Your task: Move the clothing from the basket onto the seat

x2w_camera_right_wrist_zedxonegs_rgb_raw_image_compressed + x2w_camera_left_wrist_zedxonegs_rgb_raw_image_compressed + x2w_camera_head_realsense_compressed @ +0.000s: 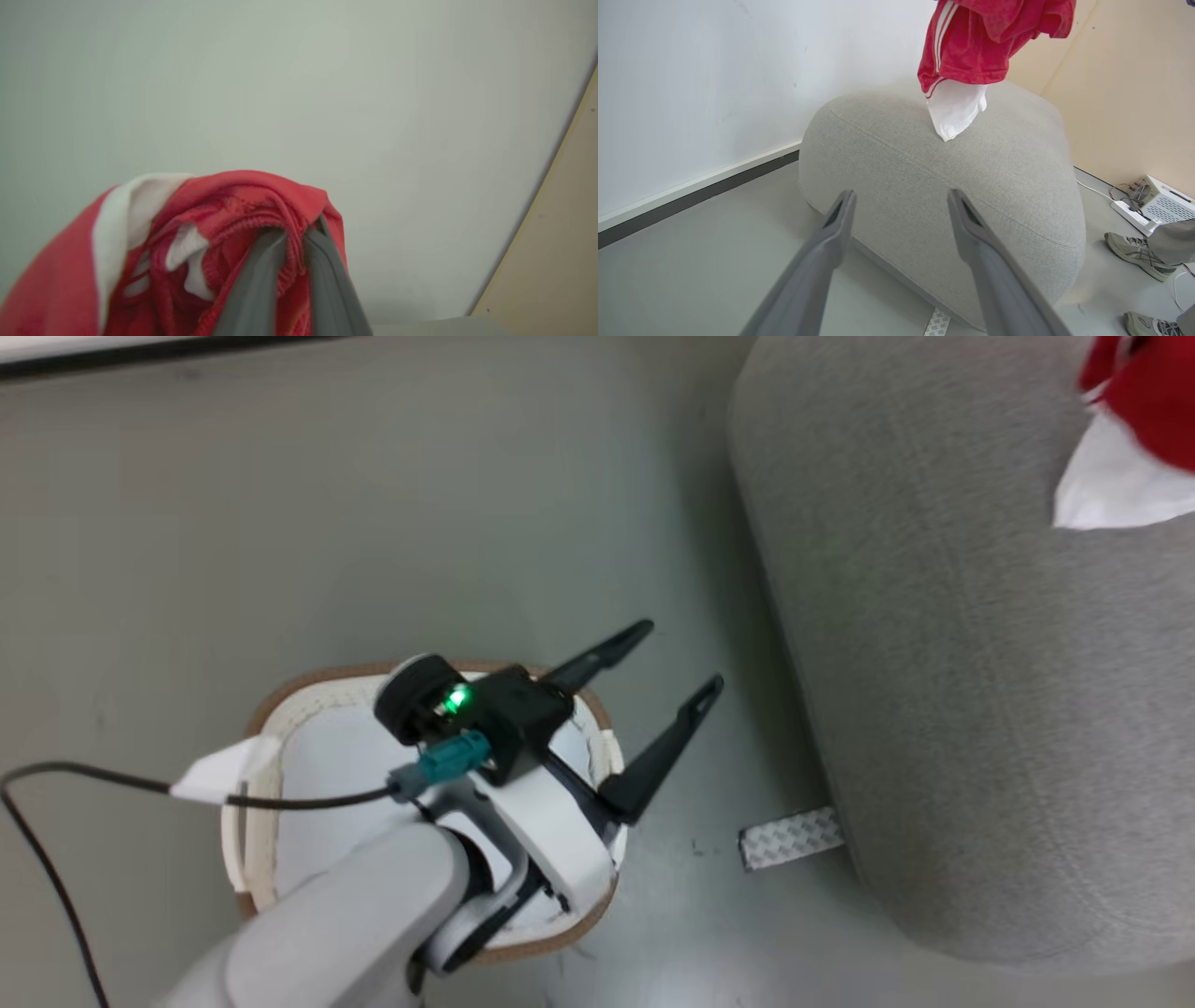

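Right gripper is pinching the red clothing by its bunched hem, the garment hanging long-axis down over the seat top (white tip near it, contact unclear), while the spread, empty left gripper is hovering above the basket, well apart.

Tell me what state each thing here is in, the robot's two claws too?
clothing, bunched, hanging in the air above the seat.
basket, upright on the floor, no red clothing in it.
seat, its visible top bare.
left gripper, open, empty, above the basket.
right gripper, shut on the clothing.
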`<state>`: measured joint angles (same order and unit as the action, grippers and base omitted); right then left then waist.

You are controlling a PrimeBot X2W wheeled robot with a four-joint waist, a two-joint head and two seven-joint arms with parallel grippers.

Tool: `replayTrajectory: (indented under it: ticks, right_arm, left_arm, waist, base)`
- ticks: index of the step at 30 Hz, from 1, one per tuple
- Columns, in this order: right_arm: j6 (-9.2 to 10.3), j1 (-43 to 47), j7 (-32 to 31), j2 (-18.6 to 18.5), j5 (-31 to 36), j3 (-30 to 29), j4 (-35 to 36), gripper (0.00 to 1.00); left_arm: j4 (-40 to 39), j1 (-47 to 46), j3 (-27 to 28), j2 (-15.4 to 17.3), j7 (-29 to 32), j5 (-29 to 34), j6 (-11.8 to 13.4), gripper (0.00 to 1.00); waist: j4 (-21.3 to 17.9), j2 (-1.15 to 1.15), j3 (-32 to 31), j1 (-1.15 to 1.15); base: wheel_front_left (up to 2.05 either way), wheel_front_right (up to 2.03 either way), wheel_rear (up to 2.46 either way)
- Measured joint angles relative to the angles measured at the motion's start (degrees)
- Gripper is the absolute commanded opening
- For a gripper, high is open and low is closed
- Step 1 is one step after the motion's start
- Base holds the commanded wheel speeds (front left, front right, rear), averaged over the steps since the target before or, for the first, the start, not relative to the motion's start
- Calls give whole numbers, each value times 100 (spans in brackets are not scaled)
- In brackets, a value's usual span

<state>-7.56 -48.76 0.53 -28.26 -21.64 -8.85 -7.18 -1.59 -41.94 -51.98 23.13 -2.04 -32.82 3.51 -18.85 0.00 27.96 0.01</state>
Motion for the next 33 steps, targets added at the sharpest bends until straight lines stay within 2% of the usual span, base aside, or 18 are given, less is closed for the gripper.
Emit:
replayTrajectory:
  ticks: [5, 8, 11, 17, 18, 20, 21, 22, 23, 28, 33]
  right_arm:
    - [0, -343, -64, -527, -55, -530, -1032, 0]
    - [1, -402, -48, -711, 67, -662, -1723, 0]
    - [0, -392, -118, -704, 207, -642, -2393, 0]
    - [1, -274, -218, -445, 533, -606, -3610, 0]
    - [0, -279, -225, -432, 584, -589, -3757, 3]
    - [0, -290, -258, -426, 612, -572, -4001, 31]
    - [1, -295, -270, -427, 636, -553, -4108, 42]
    - [1, -305, -264, -428, 692, -519, -4188, 78]
    - [0, -339, -267, -425, 739, -479, -4266, 100]
    - [1, -448, -326, -421, 811, -46, -4392, 100]
    - [0, -351, -481, -530, 519, 628, -4227, 100]
  left_arm:
    - [-137, -176, 177, 193, 53, 14, 60, 100]
    - [-216, -215, 227, 279, 71, 44, 79, 100]
    - [-259, -259, 288, 337, 86, 47, 108, 100]
    - [-276, -288, 290, 331, 43, 48, 113, 100]
    - [-274, -289, 286, 324, 36, 48, 116, 100]
    - [-247, -289, 282, 314, -2, 48, 118, 100]
    - [-230, -288, 285, 314, -10, 48, 118, 100]
    - [-204, -286, 287, 315, -16, 47, 119, 100]
    - [-180, -279, 290, 315, -49, 45, 127, 100]
    - [3, -134, 296, 315, -214, -33, 144, 100]
    - [240, 158, 337, 265, -415, -188, 212, 100]
  waist:
    - [198, 0, 474, 0]
    - [331, 0, 729, 1]
    - [453, 0, 954, 1]
    - [646, 0, 1187, 1]
    - [661, 0, 1196, 1]
    - [666, 0, 1180, 0]
    - [664, 0, 1155, 0]
    - [660, 0, 1122, 0]
    - [653, 0, 1080, 0]
    - [593, 0, 738, 0]
    - [538, -1, 178, 0]
  base:
    - [0, 0, 0]
    - [0, 0, 0]
    - [0, 0, 0]
    - [0, 0, 0]
    - [0, 0, 0]
    - [0, 0, 0]
    - [0, 0, 0]
    - [0, 0, 0]
    - [0, 0, 0]
    - [0, 0, 0]
    - [0, 0, 0]
